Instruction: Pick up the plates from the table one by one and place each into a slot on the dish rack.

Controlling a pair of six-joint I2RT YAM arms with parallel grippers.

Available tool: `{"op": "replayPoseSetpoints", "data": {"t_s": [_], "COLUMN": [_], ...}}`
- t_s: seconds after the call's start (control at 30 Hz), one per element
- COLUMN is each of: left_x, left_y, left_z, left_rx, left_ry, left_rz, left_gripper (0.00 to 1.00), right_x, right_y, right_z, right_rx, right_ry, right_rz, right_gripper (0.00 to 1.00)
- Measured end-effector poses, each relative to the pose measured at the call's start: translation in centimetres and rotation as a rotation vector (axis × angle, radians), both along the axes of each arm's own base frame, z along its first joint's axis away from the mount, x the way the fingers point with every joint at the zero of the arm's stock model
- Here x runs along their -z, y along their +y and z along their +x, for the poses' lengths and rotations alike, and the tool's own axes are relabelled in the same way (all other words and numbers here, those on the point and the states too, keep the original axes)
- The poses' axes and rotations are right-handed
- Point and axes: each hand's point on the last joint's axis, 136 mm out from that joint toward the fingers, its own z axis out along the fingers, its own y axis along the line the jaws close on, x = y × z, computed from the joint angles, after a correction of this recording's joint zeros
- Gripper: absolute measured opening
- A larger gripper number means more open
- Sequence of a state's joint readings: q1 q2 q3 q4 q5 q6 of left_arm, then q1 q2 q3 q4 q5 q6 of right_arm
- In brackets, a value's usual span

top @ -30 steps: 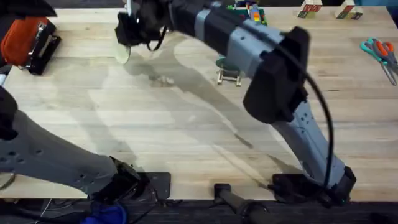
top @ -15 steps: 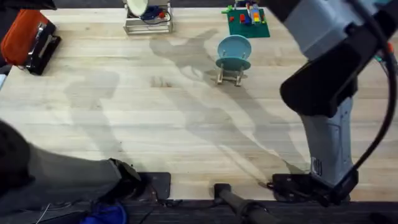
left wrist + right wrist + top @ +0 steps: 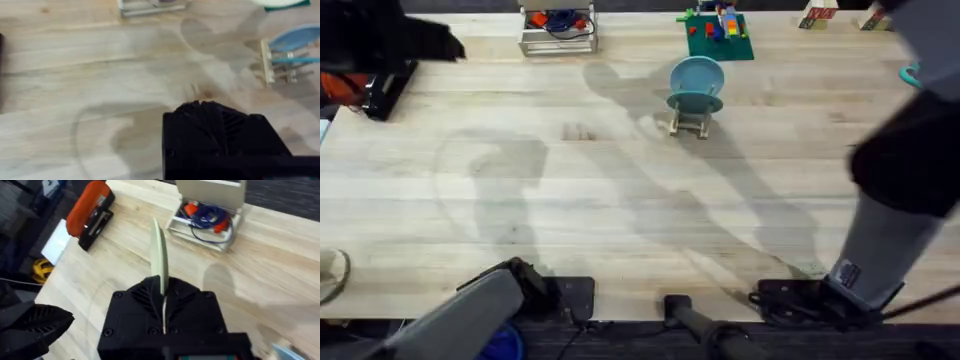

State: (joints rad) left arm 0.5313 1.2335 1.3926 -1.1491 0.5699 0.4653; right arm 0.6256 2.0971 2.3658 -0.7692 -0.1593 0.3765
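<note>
We hold the cream-green plate (image 3: pixel 159 255) edge-on in the right gripper (image 3: pixel 164 311), fingers pinched on its rim. It looks thin, light and slick, so grip near the rim, firmly. The blue plate (image 3: pixel 696 79) stands in the dish rack (image 3: pixel 690 121). The left gripper (image 3: pixel 202 107) is shut.

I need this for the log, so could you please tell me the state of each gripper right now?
Left gripper: fingers look shut, holding nothing.
Right gripper: shut on the cream-green plate, held edge-on.
</note>
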Motion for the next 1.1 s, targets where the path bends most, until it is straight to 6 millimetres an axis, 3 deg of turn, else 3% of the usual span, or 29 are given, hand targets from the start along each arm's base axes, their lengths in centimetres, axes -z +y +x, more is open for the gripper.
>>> {"op": "replayPoseSetpoints", "data": {"t_s": [0.27,0.5,0.6,0.7,0.8,0.87,1.1], "left_x": [2.5,2.4,2.3,2.3,2.2,2.2,2.2], "left_y": [-3.3,-5.4,-5.9,-6.0,-5.9,-5.9,-5.9], "left_z": [-3.4,-4.0,-3.8,-3.7,-3.6,-3.6,-3.5], "left_rx": [0.049,0.116,0.137,0.136,0.132,0.131,0.131], "left_ry": [0.085,0.081,0.075,0.073,0.07,0.069,0.064], "left_rz": [-0.008,0.012,0.018,0.019,0.019,0.02,0.022], "left_gripper": [0.042,0.046,0.219,0.543,0.945,0.988,0.993], "right_x": [-1.8,-4.3,-5.4,-5.7,-5.5,-5.4,-5.3], "right_y": [-4.7,-7.5,-8.1,-8.3,-8.4,-8.4,-8.4], "right_z": [-3.1,-5.9,-6.5,-6.8,-6.8,-6.8,-6.8], "right_rx": [0.036,0.061,0.068,0.071,0.07,0.069,0.069], "right_ry": [-0.023,-0.063,-0.083,-0.087,-0.084,-0.08,-0.079], "right_rz": [-0.05,-0.065,-0.06,-0.061,-0.066,-0.069,-0.071], "right_gripper": [0.031,0.031,0.031,0.031,0.031,0.031,0.031]}}
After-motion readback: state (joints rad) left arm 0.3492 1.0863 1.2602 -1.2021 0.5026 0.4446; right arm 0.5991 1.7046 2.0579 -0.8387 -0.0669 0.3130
